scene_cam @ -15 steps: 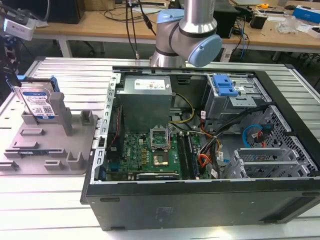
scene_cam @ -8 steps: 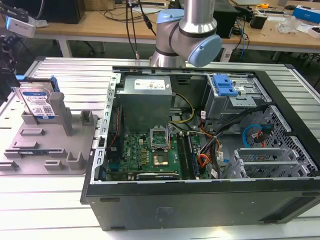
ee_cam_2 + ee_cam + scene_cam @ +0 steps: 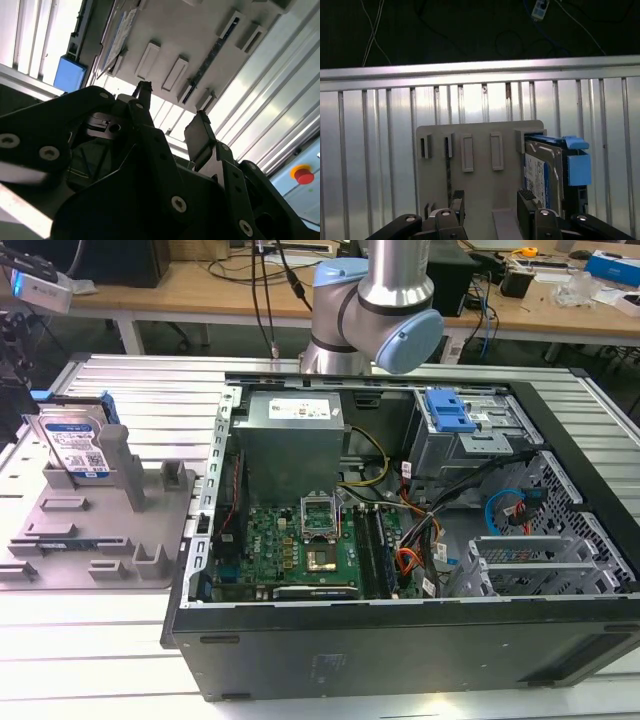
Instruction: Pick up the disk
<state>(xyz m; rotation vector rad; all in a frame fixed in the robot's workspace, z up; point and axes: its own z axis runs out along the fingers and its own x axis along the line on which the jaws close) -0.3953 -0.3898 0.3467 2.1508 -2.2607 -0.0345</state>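
Fingers (image 3: 525,202) on your gripper (image 3: 491,202) are spread wide, and nothing is between them. You can see this in both wrist views. They hang above the grey fixture (image 3: 480,185), and I think they are not touching it.

The disk (image 3: 72,445) stands up on its thin edge in a slot of that fixture. It is at the exterior view's left, on the metal bench (image 3: 100,640), close beside the big computer case (image 3: 400,640). In the first wrist view you can see its label and its blue side rail (image 3: 577,167). The disk is not between the fingers. One finger looks lined up with the disk itself, not with the space beside it.

Here is what could go wrong. If you go down like this, that finger may bump the top edge of the disk. The bump could tip the disk or push it hard into its slot. The grey posts stand close to the disk, so a finger could hit a post too. If you squeeze only a corner or the blue rail, the flat metal may slip and the disk could drop back onto the fixture. A crooked pull could also make the disk stick in the slot and lift the whole fixture with it.
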